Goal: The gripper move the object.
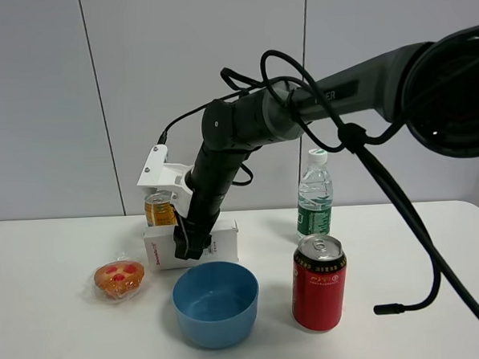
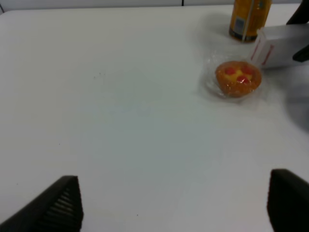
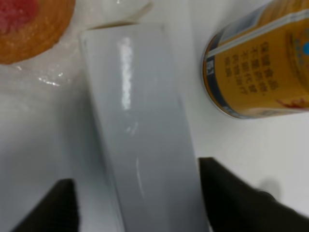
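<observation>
Table (image 1: 71, 333), white and plain, runs back to a grey panelled wall (image 1: 34, 94). From the high view, the box (image 1: 222, 238) lies flat left of centre, long axis 9 to 3 o'clock. A gold can (image 1: 159, 209) stands at its 11, a bowl (image 1: 216, 303) at its 6, a pastry (image 1: 118, 279) at its 8. The right gripper (image 1: 190, 248) sits over the box's front face.

Left wrist: the left gripper (image 2: 174, 203) hangs above the table, jaws wide apart, holding nothing.

Right wrist: jaws parted astride the box's width, one close against a long side, a gap at the other.
</observation>
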`<action>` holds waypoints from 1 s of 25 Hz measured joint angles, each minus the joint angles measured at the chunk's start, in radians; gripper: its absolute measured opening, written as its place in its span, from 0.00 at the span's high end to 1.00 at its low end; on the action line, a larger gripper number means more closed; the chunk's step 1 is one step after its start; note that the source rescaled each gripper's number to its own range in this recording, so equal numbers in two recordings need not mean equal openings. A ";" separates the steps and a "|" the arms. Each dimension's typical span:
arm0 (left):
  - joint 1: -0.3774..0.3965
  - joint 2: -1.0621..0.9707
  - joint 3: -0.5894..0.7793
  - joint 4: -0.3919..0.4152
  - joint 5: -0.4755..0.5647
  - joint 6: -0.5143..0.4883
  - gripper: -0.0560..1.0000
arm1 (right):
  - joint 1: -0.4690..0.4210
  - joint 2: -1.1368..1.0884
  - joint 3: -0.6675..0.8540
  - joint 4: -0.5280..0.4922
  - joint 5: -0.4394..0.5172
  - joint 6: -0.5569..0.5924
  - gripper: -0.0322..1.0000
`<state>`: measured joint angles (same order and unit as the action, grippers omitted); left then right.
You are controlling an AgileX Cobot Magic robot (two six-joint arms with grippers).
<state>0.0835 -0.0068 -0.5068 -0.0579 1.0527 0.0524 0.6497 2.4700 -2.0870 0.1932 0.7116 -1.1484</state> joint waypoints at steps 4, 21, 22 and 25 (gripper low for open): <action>0.000 0.000 0.000 0.000 0.000 0.000 0.00 | 0.000 -0.066 0.000 0.001 0.000 0.043 0.16; 0.000 0.000 0.000 0.000 0.000 0.000 0.00 | 0.055 -0.669 -0.003 -0.234 0.179 0.663 0.10; 0.000 0.000 0.000 0.000 0.000 0.000 0.00 | 0.064 -0.691 -0.003 -0.282 0.213 0.703 0.10; 0.000 0.000 0.000 0.000 0.000 0.000 0.00 | 0.080 -0.736 -0.003 -0.396 0.321 0.866 0.10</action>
<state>0.0835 -0.0068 -0.5068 -0.0579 1.0527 0.0524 0.7300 1.7339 -2.0902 -0.2029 1.0329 -0.2827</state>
